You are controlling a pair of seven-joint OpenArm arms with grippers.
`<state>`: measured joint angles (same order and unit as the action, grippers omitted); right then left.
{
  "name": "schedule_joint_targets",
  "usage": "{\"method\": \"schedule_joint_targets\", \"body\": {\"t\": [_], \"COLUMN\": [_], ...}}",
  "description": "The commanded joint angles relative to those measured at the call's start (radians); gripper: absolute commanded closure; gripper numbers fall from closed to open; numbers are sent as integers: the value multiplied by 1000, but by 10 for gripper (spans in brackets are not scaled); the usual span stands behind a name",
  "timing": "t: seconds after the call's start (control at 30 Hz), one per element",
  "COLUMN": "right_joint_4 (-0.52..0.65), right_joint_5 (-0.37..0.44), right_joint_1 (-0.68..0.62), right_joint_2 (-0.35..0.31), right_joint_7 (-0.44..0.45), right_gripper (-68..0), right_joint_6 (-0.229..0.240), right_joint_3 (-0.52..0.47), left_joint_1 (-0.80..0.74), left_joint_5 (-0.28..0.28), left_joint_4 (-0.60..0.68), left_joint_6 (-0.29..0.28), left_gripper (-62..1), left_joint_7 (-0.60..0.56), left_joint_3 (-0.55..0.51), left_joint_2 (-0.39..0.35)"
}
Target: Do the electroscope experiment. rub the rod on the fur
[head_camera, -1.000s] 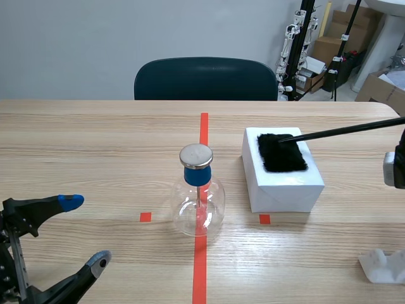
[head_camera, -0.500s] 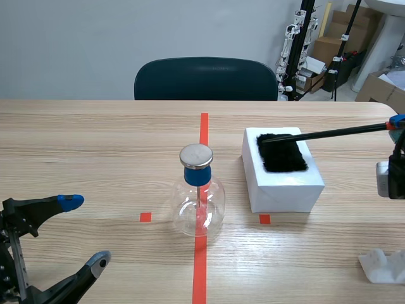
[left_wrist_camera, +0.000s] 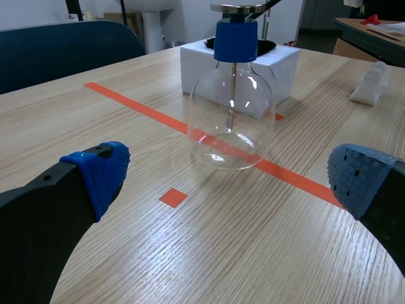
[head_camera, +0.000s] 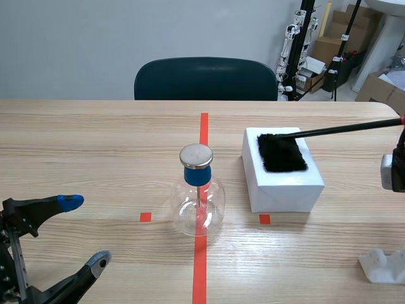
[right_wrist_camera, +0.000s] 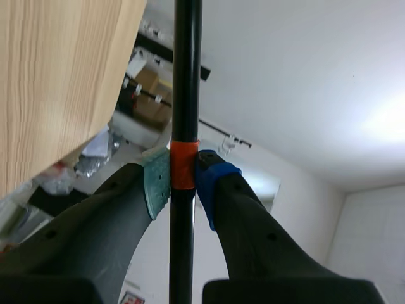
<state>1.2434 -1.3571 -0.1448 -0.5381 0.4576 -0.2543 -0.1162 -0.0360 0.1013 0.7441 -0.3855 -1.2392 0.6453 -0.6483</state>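
A thin black rod [head_camera: 342, 129] comes in from the right, and its tip rests on the black fur patch [head_camera: 283, 154] on top of a white box [head_camera: 285, 187]. In the right wrist view my right gripper [right_wrist_camera: 183, 180] is shut on the rod [right_wrist_camera: 187, 76] at its orange tape band. The glass electroscope flask [head_camera: 198, 201], with a blue collar and metal cap, stands on the red centre line. My left gripper [head_camera: 84, 231] stands open near the table's front left corner. In the left wrist view the flask [left_wrist_camera: 231, 120] is ahead of its spread fingers [left_wrist_camera: 98, 174].
A small white lumpy object [head_camera: 383, 265] lies at the front right of the table. A dark chair [head_camera: 205, 79] stands behind the far edge. Cardboard boxes and stands fill the back right of the room.
The rod's tip slid left across the fur half a second ago and has now drawn back to the right. The left arm has not moved.
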Motion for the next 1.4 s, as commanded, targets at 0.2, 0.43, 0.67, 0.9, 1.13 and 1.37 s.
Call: {"method": "schedule_joint_targets", "body": {"t": [0.2, 0.43, 0.67, 0.9, 1.13, 1.37], "right_joint_4": [12, 12, 35, 183, 389, 529], "right_joint_5": [0, 34, 132, 342, 462, 512], "right_joint_1": [12, 2, -55, -158, -312, -476], "right_joint_2": [-18, -21, -24, -23, -3, 63], "right_joint_7": [80, -40, -111, -181, -183, -167], "right_gripper": [3, 2, 3, 2, 2, 2], "right_joint_6": [-8, -7, -11, -11, -11, -89], "right_joint_3": [-6, -8, -10, -29, -98, -130], "left_joint_1": [0, 0, 0, 0, 0, 0], "left_joint_5": [6, 6, 6, 6, 6, 6], "left_joint_4": [19, 19, 19, 19, 19, 19], "left_joint_6": [1, 1, 1, 1, 1, 1], "left_gripper": [-623, -623, -623, -623, -623, -623], "left_joint_7": [-20, -20, -20, -20, -20, -20], "left_joint_3": [-4, -4, -4, -4, -4, -4], "left_joint_2": [0, 0, 0, 0, 0, 0]}}
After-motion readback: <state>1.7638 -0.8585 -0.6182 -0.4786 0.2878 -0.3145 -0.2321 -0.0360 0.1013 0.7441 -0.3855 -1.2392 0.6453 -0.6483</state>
